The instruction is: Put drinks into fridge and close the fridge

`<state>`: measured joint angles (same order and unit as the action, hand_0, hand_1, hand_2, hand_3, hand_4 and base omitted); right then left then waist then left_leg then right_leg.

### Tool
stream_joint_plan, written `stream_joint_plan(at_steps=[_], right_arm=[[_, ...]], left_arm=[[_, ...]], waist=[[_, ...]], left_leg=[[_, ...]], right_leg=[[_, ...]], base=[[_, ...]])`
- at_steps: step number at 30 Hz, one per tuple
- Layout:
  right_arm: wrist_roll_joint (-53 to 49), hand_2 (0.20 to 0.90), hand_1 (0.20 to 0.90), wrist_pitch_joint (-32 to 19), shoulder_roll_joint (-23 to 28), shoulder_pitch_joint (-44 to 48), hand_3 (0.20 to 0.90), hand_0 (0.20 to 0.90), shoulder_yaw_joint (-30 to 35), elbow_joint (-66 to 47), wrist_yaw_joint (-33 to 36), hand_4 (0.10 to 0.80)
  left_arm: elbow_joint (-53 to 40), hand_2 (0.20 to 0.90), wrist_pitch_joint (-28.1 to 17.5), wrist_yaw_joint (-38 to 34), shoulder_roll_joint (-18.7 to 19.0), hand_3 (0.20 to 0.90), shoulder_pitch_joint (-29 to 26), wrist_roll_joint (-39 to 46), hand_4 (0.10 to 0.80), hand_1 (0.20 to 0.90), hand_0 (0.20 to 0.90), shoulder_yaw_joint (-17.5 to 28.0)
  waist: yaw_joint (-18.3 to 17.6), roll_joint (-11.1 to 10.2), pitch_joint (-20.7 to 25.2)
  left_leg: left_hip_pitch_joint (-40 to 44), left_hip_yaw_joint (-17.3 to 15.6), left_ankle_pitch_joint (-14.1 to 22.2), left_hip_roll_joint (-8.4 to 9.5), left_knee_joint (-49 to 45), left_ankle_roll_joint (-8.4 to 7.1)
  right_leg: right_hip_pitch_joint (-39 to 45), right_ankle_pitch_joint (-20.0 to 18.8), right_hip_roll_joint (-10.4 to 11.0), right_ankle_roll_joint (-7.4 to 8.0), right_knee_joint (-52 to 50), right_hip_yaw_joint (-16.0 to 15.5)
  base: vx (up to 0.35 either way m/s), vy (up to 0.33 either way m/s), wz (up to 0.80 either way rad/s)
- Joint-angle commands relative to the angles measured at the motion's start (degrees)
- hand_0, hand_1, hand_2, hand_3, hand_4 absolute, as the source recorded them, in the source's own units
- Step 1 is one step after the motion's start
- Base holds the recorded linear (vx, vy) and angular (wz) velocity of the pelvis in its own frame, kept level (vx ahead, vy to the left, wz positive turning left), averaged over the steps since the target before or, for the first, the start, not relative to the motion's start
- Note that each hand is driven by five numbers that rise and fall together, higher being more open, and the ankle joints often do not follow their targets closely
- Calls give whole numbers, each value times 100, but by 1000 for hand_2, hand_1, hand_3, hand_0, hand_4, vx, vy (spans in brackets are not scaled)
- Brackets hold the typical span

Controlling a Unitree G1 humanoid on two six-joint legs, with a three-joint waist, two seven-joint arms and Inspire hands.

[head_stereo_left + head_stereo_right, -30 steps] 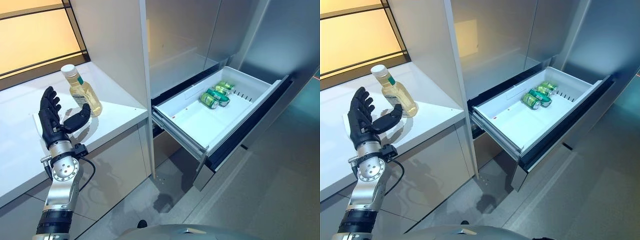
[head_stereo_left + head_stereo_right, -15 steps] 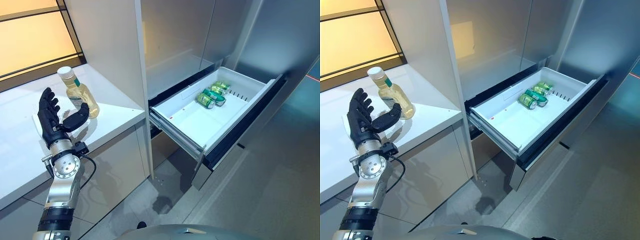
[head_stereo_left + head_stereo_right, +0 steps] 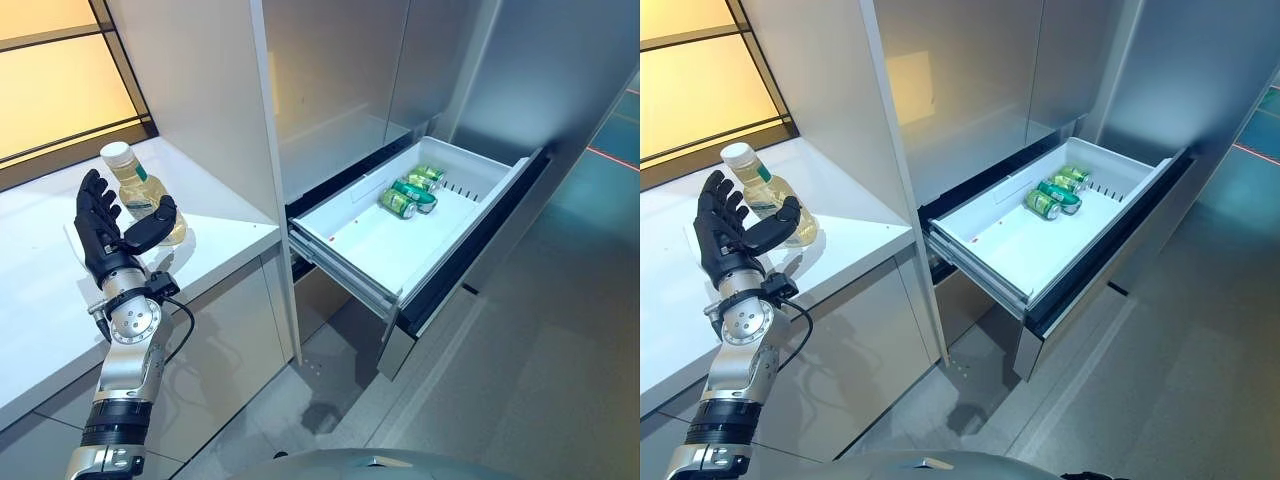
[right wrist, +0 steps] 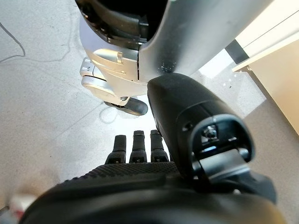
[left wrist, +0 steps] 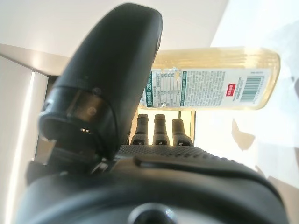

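A clear bottle (image 3: 138,186) of pale yellow drink, with a white cap and a green label, stands on the white counter (image 3: 40,300) at the left. My left hand (image 3: 103,232) is open right beside it, fingers straight up on its left and the thumb across its lower front. In the left wrist view the bottle (image 5: 212,77) shows just past the thumb and fingers, not clasped. The fridge drawer (image 3: 395,245) stands pulled out at the right, with green cans (image 3: 408,193) lying at its far end. My right hand (image 4: 140,186) shows only in its own wrist view, open and pointing at the floor.
A tall grey cabinet panel (image 3: 215,110) rises between the counter and the fridge front (image 3: 340,70). The open drawer's dark front (image 3: 480,230) juts out over the grey floor (image 3: 540,380). A yellow-lit wall (image 3: 50,80) backs the counter.
The camera has shifted, so the whole scene slid left. My left hand has closed in on the bottle, and its thumb now crosses the bottle's front.
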<state>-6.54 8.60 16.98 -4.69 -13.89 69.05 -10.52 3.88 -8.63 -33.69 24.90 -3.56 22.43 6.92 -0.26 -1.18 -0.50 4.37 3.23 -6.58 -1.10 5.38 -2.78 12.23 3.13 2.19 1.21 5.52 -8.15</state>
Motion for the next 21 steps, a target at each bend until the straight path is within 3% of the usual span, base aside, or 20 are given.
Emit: stream_joint_plan(at_steps=[1, 21], right_arm=[[141, 900, 900, -84, -231, 146, 900, 900, -218, 20, -298, 800], [212, 900, 900, -105, -204, 129, 900, 900, -285, 71, -310, 800]], left_arm=[[276, 900, -350, -117, 295, 900, -1147, -202, 800, 900, 900, 107], [1018, 900, -381, -92, 488, 900, -1624, -120, 800, 900, 900, -70]], waist=[[48, 66, 97], [-93, 109, 153]], left_leg=[[352, -96, 1036, 320, -51, 290], [398, -178, 1062, 310, -59, 286]], right_leg=[[-369, 67, -175, 138, -194, 74], [-366, 63, -172, 165, -198, 143]], base=[[0, 0, 0], [6, 1, -3]])
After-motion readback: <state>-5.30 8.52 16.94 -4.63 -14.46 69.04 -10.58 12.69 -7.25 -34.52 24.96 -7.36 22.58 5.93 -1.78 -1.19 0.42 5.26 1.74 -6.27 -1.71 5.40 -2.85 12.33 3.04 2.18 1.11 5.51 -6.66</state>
